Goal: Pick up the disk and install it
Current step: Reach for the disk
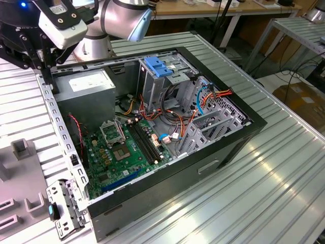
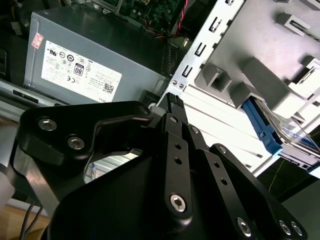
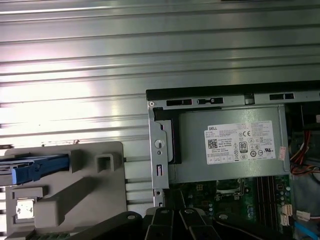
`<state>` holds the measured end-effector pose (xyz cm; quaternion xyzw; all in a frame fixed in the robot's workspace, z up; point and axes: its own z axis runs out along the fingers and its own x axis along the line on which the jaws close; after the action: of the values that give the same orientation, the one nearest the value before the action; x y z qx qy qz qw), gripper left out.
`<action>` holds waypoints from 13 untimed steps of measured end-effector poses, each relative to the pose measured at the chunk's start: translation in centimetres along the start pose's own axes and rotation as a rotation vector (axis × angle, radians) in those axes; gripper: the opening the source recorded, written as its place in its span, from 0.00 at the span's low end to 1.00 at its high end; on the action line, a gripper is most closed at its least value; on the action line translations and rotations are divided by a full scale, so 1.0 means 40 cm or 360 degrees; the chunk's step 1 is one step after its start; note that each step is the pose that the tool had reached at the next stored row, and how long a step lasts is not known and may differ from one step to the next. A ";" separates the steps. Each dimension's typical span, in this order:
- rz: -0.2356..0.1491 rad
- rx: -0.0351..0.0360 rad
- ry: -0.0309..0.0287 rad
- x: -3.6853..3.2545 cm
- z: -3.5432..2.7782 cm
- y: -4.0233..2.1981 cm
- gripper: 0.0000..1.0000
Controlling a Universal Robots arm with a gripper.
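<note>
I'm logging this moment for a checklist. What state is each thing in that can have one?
computer case: side open, inside exposed.
gripper: shut, holding nothing.
disk: resting in the grey holder outside the computer case, not gripped.
power supply: seated in a corner of the computer case.

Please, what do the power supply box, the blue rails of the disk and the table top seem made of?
Power supply box: dull grey sheet metal, folded edges. Rails of the disk: probably plastic, smooth moulded light blue. Table top: likely aluminium, ribbed, with bright reflections.
</note>
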<state>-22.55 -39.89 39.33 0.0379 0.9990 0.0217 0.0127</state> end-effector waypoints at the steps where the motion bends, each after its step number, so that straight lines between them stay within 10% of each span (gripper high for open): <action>1: 0.0000 0.0000 0.00000 0.002 0.000 0.000 0.11; 13: 0.0000 0.0000 0.00001 0.023 -0.001 -0.002 0.11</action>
<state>-23.49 -39.89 39.33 0.0379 0.9990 0.0217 0.0126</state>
